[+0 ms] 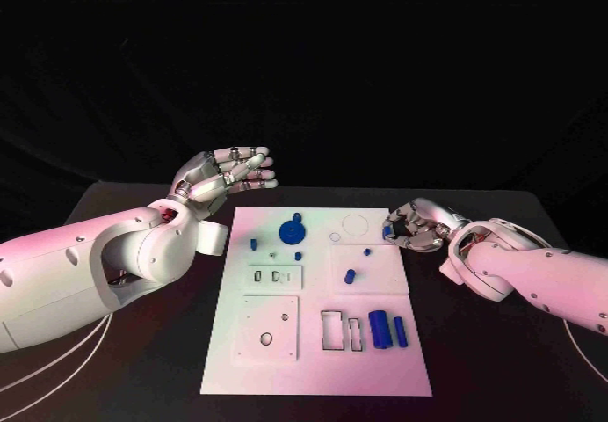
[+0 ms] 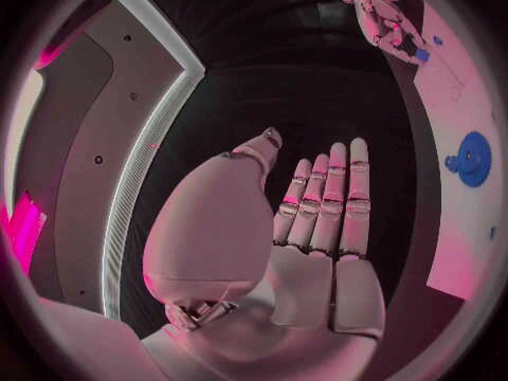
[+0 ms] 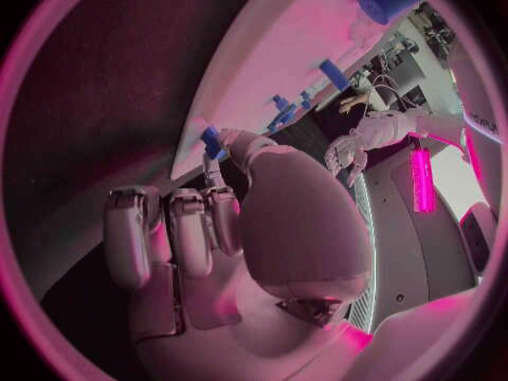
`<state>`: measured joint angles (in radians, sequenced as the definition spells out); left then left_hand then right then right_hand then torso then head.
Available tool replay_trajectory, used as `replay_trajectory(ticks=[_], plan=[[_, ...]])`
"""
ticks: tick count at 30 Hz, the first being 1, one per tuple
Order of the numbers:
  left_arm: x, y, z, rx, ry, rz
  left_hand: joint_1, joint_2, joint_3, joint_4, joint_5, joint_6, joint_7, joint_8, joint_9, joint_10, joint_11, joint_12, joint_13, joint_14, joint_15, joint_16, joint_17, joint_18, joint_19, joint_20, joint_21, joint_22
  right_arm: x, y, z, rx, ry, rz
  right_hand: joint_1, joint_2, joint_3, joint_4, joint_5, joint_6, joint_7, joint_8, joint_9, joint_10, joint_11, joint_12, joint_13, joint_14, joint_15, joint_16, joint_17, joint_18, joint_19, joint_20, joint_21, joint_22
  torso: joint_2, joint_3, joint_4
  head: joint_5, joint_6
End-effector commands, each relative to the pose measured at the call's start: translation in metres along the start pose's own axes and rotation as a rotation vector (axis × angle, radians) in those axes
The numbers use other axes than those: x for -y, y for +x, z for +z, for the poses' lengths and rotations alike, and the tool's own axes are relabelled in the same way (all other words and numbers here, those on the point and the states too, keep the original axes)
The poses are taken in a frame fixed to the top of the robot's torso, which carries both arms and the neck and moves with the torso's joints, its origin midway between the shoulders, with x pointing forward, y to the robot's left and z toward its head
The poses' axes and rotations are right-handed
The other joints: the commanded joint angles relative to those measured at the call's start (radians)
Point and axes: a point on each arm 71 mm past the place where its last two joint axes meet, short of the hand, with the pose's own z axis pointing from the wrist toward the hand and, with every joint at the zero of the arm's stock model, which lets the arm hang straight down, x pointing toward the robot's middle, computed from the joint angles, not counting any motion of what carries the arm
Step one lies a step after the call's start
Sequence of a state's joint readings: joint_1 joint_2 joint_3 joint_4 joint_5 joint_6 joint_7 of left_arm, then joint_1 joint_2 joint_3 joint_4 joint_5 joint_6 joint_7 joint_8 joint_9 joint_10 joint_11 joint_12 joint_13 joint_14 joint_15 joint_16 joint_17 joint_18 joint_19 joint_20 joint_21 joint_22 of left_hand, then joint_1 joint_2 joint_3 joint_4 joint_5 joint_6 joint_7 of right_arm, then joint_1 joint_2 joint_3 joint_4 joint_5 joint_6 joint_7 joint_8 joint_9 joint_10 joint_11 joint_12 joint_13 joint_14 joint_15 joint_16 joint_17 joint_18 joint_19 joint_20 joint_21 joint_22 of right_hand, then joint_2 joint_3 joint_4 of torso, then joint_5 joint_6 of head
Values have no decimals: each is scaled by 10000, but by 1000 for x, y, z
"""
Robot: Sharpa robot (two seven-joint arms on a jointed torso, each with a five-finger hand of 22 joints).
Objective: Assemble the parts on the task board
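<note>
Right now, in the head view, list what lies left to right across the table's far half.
Left hand raised off the board → blue gear part on the task board → right hand at the board's right edge, pinching a small blue part.

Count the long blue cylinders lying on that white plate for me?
2. Both lie side by side near the task board's near right corner: the thicker cylinder and, just right of it, the thinner cylinder. None seems hidden.
</note>
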<state>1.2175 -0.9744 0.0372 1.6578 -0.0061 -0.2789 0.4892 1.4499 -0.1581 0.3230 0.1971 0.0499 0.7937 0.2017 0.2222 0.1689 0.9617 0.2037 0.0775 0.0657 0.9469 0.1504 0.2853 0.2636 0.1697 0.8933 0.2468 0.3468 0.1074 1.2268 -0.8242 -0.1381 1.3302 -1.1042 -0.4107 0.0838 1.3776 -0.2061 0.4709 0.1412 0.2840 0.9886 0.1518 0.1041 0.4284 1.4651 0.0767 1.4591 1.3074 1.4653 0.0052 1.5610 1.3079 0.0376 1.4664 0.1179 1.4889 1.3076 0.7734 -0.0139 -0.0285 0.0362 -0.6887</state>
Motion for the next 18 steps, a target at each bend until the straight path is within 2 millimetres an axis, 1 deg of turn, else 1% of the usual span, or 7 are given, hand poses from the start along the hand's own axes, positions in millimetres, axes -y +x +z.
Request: replay_trajectory(ticks=[1,5,6,8,14,18], plan=[[1,2,0,-89,93,-35,-5,-24,-40,-14,3,-57,633,-30,-2,41,17,-48,12,-66,21,-57,15,119,-6,28,-60,-9,-1,1,0,2,-31,-110,-77,96,119,-45,-68,117,-26,68,12,225,-109,78,1507,1014,-69,42,2452,-127,396,-98,73,1959,2,-2,2,14,-10],[1,1,0,-80,91,-30,-5,-24,-40,-14,3,-57,633,-30,-2,41,17,-48,12,-66,21,-57,15,119,-6,28,-60,-9,-2,0,1,210,-61,-130,-119,162,267,-147,-154,233,-74,148,35,238,-151,89,1520,1015,-105,43,2454,-130,404,-129,81,1971,-1,1,0,24,-11],[1,1,0,-80,91,-30,-5,-24,-40,-14,3,-57,633,-30,-2,41,17,-48,12,-66,21,-57,15,119,-6,28,-60,-9,-2,-1,1,285,-80,-135,-124,207,345,-195,-219,256,-88,170,41,245,-166,96,1528,1016,-119,45,2460,-134,415,-143,92,1984,-5,2,0,21,-9],[1,1,0,-81,91,-31,16,-15,-32,-31,3,-57,637,-32,-2,39,20,-52,11,-73,23,-67,19,119,-10,29,-64,-13,-3,-2,1,506,-133,-143,-159,379,625,-335,-529,298,-119,232,60,288,-197,140,1579,1024,-151,55,2493,-150,459,-178,141,2033,-1,-1,-1,25,-16],[1,1,0,-68,89,-23,16,-15,-32,-31,3,-57,637,-32,-2,39,20,-52,11,-73,23,-67,19,119,-10,29,-64,-13,-8,-3,-1,978,-200,-119,-198,416,738,-414,-523,338,-137,278,80,327,-211,184,1625,1030,-163,64,2521,-168,507,-191,195,2084,-4,-1,-9,27,-26],[1,0,0,-48,87,-12,16,-15,-32,-31,3,-57,637,-32,-2,39,20,-52,11,-73,23,-67,19,119,-10,29,-64,-13,-17,-3,-4,1164,-153,35,-295,386,790,-473,-481,376,-152,326,103,341,-226,195,1638,1027,-174,59,2503,-170,513,-202,201,2091,-40,-22,-8,30,-60]])
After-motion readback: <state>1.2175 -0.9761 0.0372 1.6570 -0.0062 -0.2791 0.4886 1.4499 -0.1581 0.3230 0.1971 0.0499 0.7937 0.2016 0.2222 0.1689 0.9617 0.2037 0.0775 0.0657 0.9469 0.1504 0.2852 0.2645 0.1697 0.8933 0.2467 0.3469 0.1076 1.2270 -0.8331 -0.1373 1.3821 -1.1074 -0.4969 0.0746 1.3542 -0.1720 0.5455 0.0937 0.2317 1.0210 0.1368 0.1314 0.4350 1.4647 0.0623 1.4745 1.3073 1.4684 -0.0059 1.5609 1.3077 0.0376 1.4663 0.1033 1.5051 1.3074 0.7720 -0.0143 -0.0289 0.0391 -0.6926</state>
